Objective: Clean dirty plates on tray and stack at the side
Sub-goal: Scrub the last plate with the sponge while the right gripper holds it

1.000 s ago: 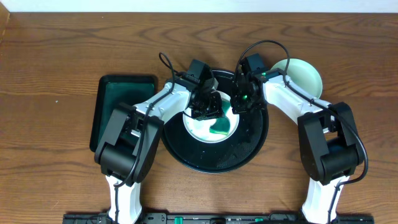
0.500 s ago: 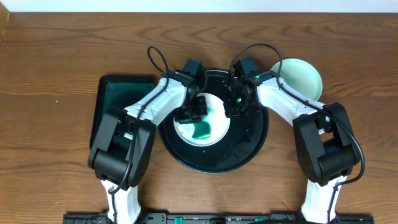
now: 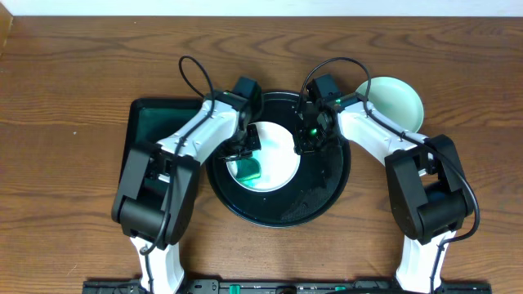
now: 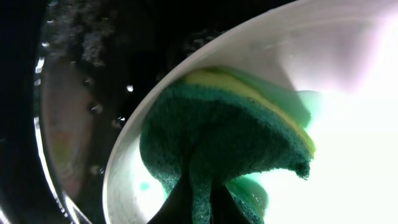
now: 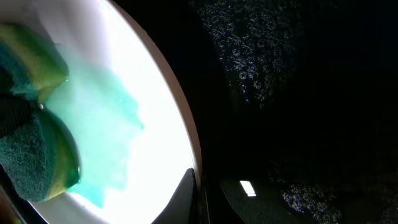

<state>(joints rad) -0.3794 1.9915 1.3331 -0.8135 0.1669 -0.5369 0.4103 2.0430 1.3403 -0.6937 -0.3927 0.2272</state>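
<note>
Plates are sitting in two spots. One plate (image 3: 278, 145) is lying in the tray (image 3: 327, 194) at the middle of the overhead frame, toward the tray's upper left. A second plate (image 3: 396, 98) is resting on the table (image 3: 73, 65) at the upper right, just outside the tray's rim.

The left gripper (image 3: 245, 159) is pinching a green sponge (image 3: 248, 169) tight and pressing it onto the plate's left half. In the left wrist view the sponge (image 4: 224, 143) is bulging against the white plate (image 4: 348, 124), with the wet tray (image 4: 68, 124) showing at the left.

The right gripper (image 3: 307, 145) is clamping narrowly on the plate's right rim. Its wrist view is showing a green smear (image 5: 106, 124) spreading across the plate (image 5: 155, 93) and the sponge (image 5: 31, 155) at the left edge.

A small tray (image 3: 147, 122) is lying at the left.
</note>
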